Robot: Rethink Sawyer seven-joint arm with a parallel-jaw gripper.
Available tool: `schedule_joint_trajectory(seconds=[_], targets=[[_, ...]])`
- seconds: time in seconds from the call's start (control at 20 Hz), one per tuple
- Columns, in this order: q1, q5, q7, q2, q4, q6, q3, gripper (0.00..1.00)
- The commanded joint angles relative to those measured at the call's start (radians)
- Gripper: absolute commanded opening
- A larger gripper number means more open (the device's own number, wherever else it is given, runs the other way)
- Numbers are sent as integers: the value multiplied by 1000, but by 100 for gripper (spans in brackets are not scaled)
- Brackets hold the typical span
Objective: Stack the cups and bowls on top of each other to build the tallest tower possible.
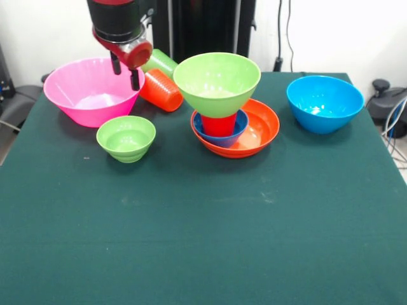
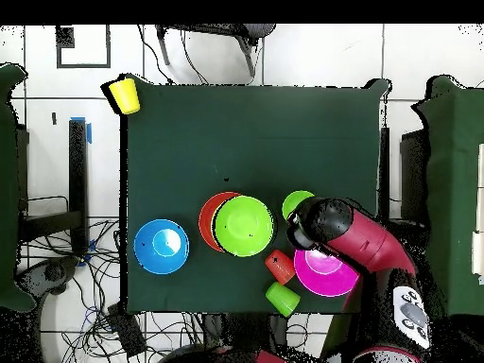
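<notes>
The tower stands mid-table: a wide orange bowl [image 1: 259, 129] holds a small dark blue bowl [image 1: 236, 131], a red cup [image 1: 218, 124] stands inside that, and a large green bowl [image 1: 217, 81] sits on top. An orange cup [image 1: 162, 90] and a light green cup [image 1: 159, 61] lie on their sides behind it. My gripper [image 1: 126, 79] hangs open and empty above the pink bowl's [image 1: 89, 92] right rim, just left of the orange cup. Also loose are a small green bowl [image 1: 126, 138], a large blue bowl [image 1: 324, 103] and a yellow cup [image 2: 124, 95] at a table corner.
From above, the arm [image 2: 352, 236] covers part of the pink bowl [image 2: 326, 274] and reaches beside the small green bowl [image 2: 295, 202]. Chairs and cables surround the table. The dark green tabletop [image 1: 203, 241] stretches wide in front of the bowls.
</notes>
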Motion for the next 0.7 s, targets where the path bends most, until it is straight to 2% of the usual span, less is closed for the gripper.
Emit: schedule_joint_trajectory(seconds=[0.05, 0.25, 0.5, 0.7], targets=[[58, -26, 113, 34, 40, -93, 87, 100], [82, -40, 129, 67, 10, -109, 55, 100], [94, -38, 124, 59, 18, -101, 40, 100], [136, -82, 109, 103, -39, -66, -6, 100]])
